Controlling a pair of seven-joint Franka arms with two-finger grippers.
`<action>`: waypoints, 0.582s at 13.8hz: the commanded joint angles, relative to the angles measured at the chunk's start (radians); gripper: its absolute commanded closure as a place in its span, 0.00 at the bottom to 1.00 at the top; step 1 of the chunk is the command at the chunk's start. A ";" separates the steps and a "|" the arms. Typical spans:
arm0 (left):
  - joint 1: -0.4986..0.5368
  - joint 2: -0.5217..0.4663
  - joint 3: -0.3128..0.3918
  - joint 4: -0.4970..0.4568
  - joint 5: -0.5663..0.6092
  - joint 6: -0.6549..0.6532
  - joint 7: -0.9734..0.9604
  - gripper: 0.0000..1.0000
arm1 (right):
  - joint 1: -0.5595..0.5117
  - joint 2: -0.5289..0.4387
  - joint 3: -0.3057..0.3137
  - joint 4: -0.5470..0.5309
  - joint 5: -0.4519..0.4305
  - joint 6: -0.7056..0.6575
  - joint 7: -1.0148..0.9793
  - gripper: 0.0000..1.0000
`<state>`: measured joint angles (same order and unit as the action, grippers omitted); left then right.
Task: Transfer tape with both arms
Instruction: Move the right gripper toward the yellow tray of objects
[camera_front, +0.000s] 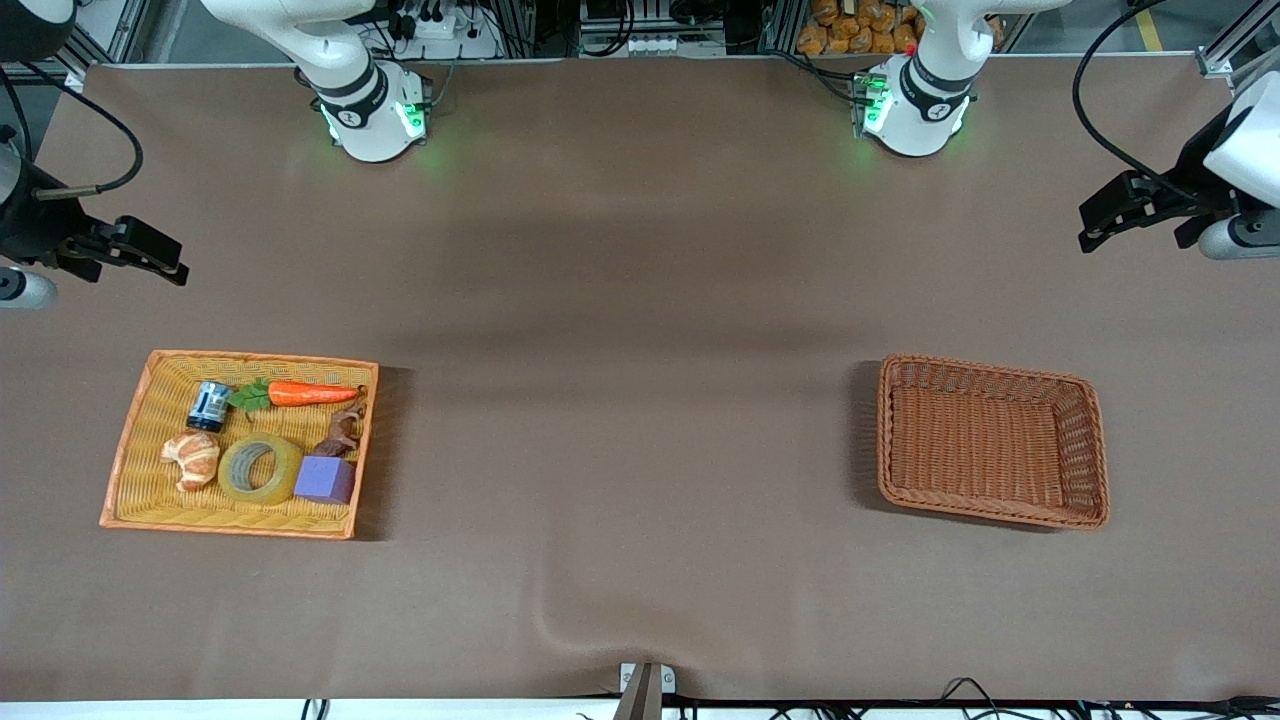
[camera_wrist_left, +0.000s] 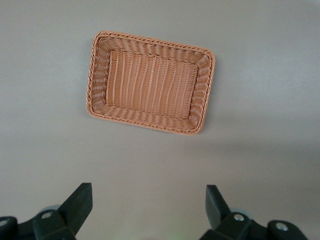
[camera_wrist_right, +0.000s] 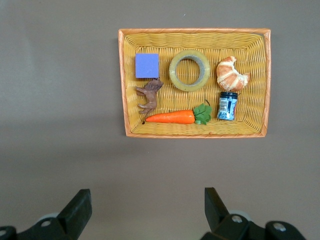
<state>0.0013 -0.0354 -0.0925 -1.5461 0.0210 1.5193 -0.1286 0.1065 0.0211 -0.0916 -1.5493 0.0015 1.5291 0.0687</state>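
Over bare table at the right arm's end, right gripper (camera_wrist_right: 145, 207) hangs with fingers spread wide, empty. Left gripper (camera_wrist_left: 149, 205) likewise wide and empty, up over the left arm's end. Tape (camera_front: 260, 468) lies flat in the yellow tray (camera_front: 135, 460), between croissant (camera_front: 192, 459) and purple cube (camera_front: 325, 479). Brown basket (camera_front: 1085, 450) sits toward the left arm's end, well apart.

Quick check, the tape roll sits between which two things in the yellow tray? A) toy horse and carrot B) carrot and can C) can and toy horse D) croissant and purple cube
D: the tape roll lies flat in the yellow tray with the croissant on one side and the purple cube on the other; the right wrist view shows the same row.
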 joint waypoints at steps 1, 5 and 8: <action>0.014 -0.004 -0.003 0.006 -0.026 0.004 0.023 0.00 | 0.009 -0.012 0.001 -0.002 -0.006 -0.003 0.014 0.00; 0.014 -0.004 -0.003 0.006 -0.024 0.004 0.023 0.00 | 0.025 -0.003 0.001 -0.015 -0.005 0.011 0.016 0.00; 0.014 -0.001 -0.004 0.006 -0.021 0.004 0.024 0.00 | 0.025 -0.001 0.001 -0.017 -0.005 0.014 0.016 0.00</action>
<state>0.0058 -0.0354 -0.0922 -1.5460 0.0157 1.5201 -0.1286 0.1226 0.0241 -0.0868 -1.5596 0.0016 1.5357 0.0687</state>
